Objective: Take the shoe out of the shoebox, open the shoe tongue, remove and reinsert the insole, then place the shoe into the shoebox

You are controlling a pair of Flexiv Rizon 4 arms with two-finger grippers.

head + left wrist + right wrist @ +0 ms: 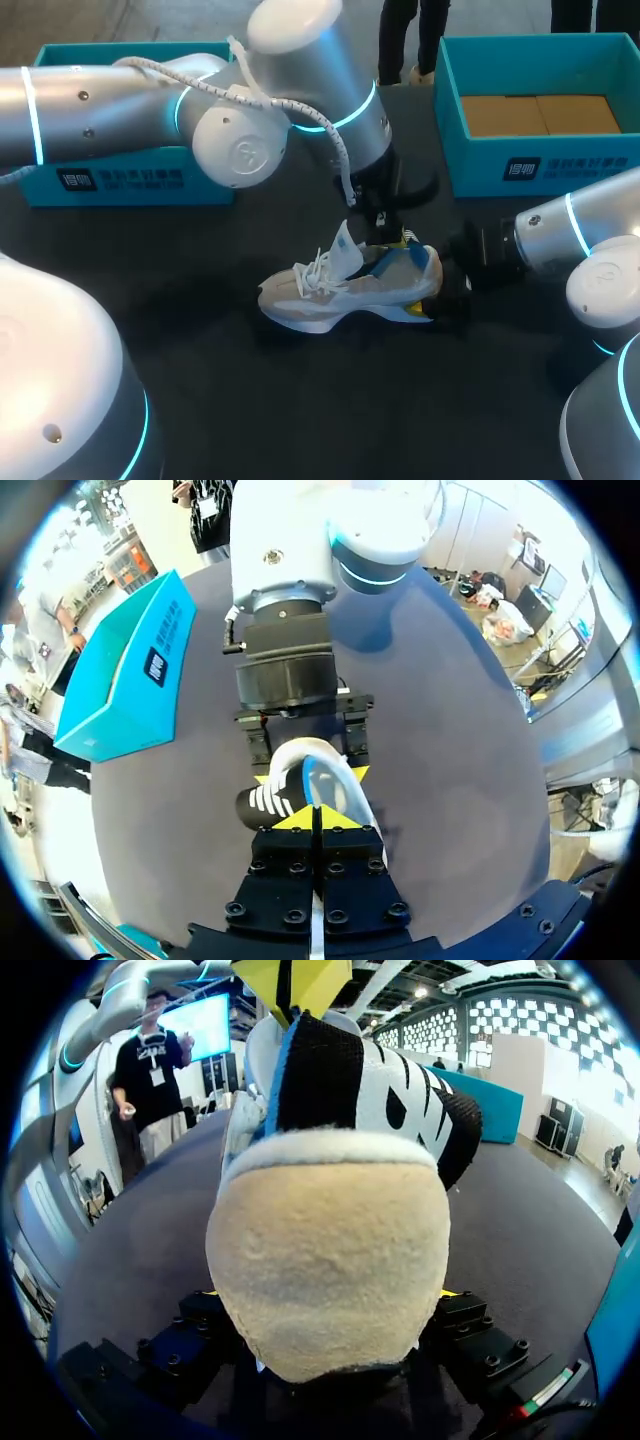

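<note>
- The shoe (345, 288) is out of both boxes and sits near the middle of the surface (300, 400), toe toward the left edge and heel toward the right edge.
- It is white with blue patches and white laces. Its tongue stands up from the opening.
- The left arm comes in from the left edge and bends down over the shoe's heel end.
- The left end effector (400, 238) points down at the rim of the shoe's opening. Its yellow tips are pressed together, with the edge of the insole pinched between them.
- The right arm comes in low from the right edge.
- The right end effector (452, 275) is level with the heel, which sits between its fingers. One finger presses each side, so it is clamped on the shoe.
- The right wrist view shows the rounded cream heel just ahead, with the left end effector's yellow tips above it.
- A teal box (120, 185) stands at the far left corner, partly hidden by the left arm.
- A second box (540, 160) stands open at the far right corner, showing its brown cardboard floor.
</note>
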